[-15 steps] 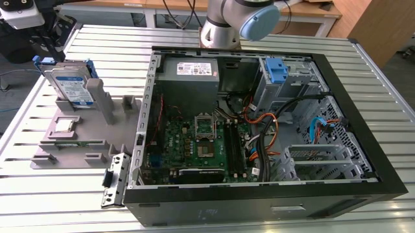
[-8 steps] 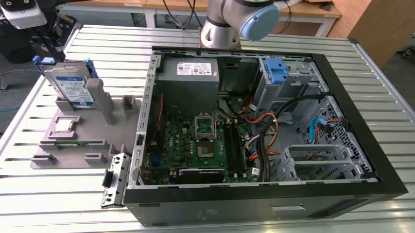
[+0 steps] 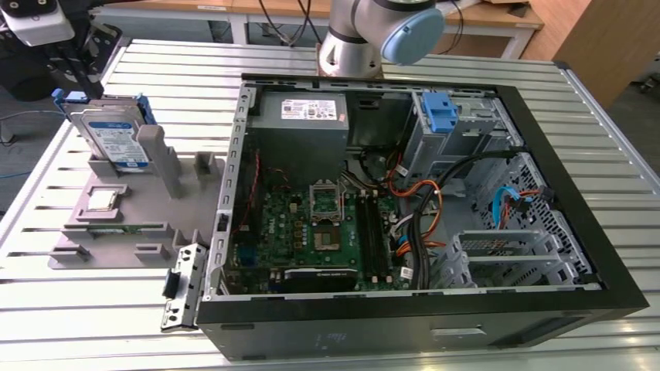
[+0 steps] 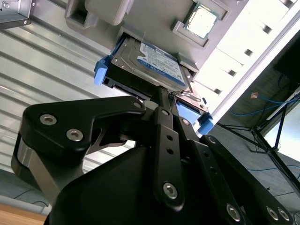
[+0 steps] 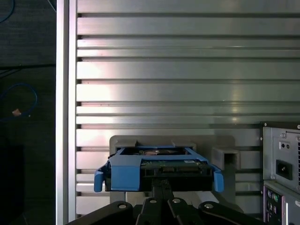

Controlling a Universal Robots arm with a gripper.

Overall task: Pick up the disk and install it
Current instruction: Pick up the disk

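One disk stands on edge in the grey holder on the bench, at the exterior view's left, well apart from the open computer case. The hand hangs directly above the disk's upper edge. In both wrist views the hand points at the middle of that blue-framed edge, whose long axis runs crosswise to it. The hand is shut, but whether it is apart or clamped on the disk cannot be told. Judgement: the line between them runs straight down, along the disk's flat faces.
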